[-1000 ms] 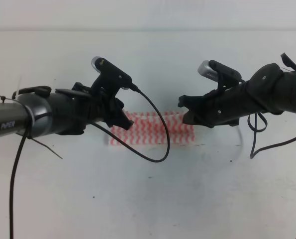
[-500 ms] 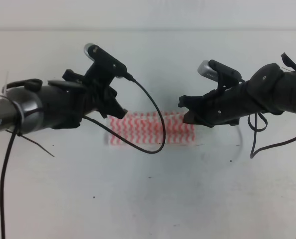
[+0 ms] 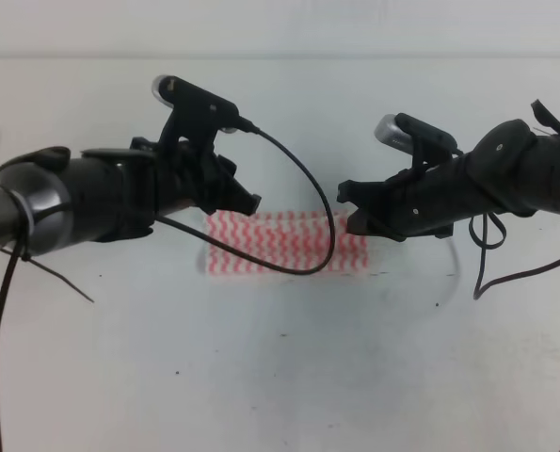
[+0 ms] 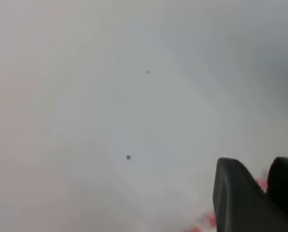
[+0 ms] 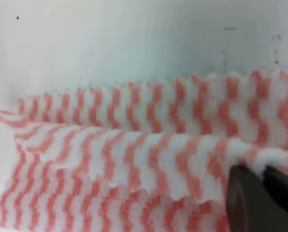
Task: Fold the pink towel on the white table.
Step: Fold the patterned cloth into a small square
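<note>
The pink towel (image 3: pixel 280 243) lies on the white table (image 3: pixel 280 377) as a narrow strip folded into several layers, white with pink zigzag stripes. My left gripper (image 3: pixel 249 201) hovers above the strip's left part. In the left wrist view its fingers (image 4: pixel 240 198) stand close together with nothing between them, and a trace of the towel (image 4: pixel 204 224) shows below. My right gripper (image 3: pixel 347 209) is at the strip's right end. In the right wrist view the right gripper (image 5: pixel 259 170) is shut on a raised edge of the towel (image 5: pixel 134 150).
A black cable (image 3: pixel 308 259) loops down from the left wrist camera across the towel. Another cable (image 3: pixel 482 268) hangs under the right arm. The table's far edge (image 3: pixel 280 56) runs along the top. Small dark specks (image 4: pixel 128 157) dot the tabletop.
My left gripper has risen from the towel's left end and swung right above the strip. The right arm and the towel have stayed put.
</note>
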